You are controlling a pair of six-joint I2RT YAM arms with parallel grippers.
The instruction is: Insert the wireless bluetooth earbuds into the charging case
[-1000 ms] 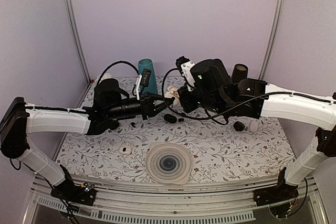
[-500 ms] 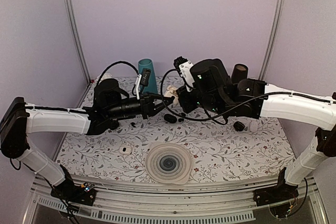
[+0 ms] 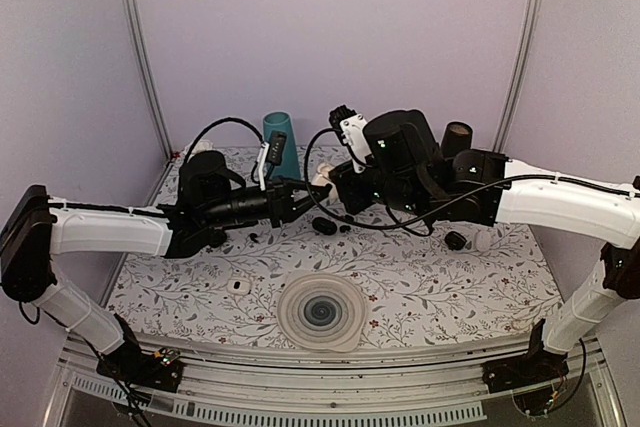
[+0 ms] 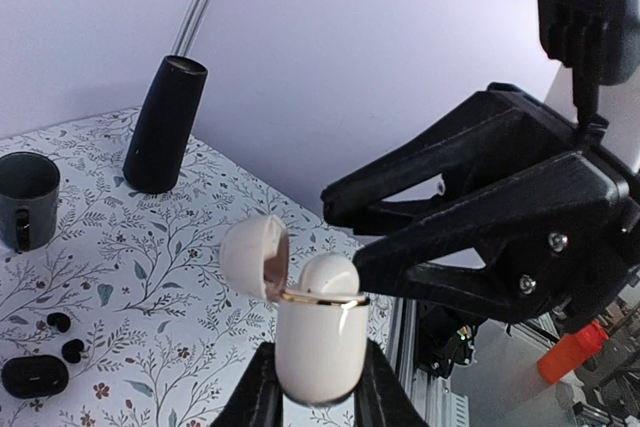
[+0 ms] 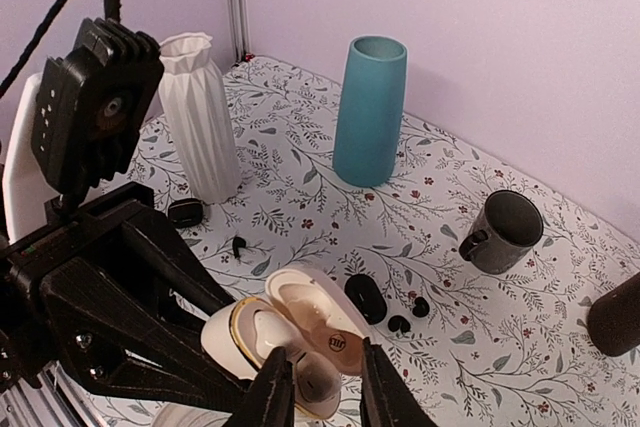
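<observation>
Left gripper [image 4: 318, 367]: clenched on the white charging case [image 4: 318, 332], one finger on each side of its lower body. The mouth faces sideways, toward my right gripper, and I hold it in the air just right of the teal vase [image 5: 368, 112], on my side of it.
Lid [image 4: 250, 257]: hinged back and open, on the side away from my other arm.
Right gripper [image 5: 323, 355]: at the case's mouth, also just right of the teal vase. The jaws are a little apart and I see nothing pinched between them.
In the case: a white rounded piece [image 4: 330, 272] stands proud of the gold rim [image 4: 322, 298]. I cannot tell whether it is fully seated.
Black earbuds [image 5: 398, 324]: two tiny glossy buds on the flowered cloth [image 5: 560, 347], in front of the teal vase and a little to its right, just beside a black oval case [image 5: 365, 297].
Stage: by my judgement one piece has been set in, and the black buds are not yet picked up.
Risk, withdrawing: my right fingertips are close to the rim, so a careless pull back could clip the lid or drag the proud piece out.
Risk, tilt: if my left wrist rolls while that piece sits high, it may tip out.
Risk, next pick: the buds are small and slick beside a look-alike black case. A slightly off pinch could squirt one away or close on the wrong thing.
</observation>
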